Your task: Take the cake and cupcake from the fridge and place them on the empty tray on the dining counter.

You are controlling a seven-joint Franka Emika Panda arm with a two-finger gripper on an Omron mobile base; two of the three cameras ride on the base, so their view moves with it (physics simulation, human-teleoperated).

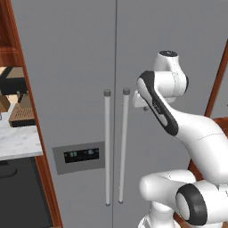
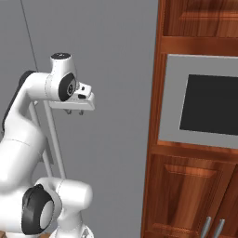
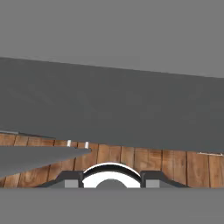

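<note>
Fridge [image 1: 80, 67] shut; right handle [image 1: 123, 147] upright, just left of and below the gripper [image 2: 74, 112], jaws pointing down, set narrow, holding nothing

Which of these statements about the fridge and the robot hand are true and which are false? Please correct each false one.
1. Both doors of the fridge are shut. True.
2. The gripper holds the cupcake. False: nothing is between its fingers, and it hangs in front of the grey door.
3. The dark display panel sits on the left door, below the tops of the handles. True.
4. The fridge handles are horizontal bars. False: they are two long vertical bars beside the middle seam.
5. To the right of the fridge stands a built-in oven in wooden cabinetry. True.
</note>
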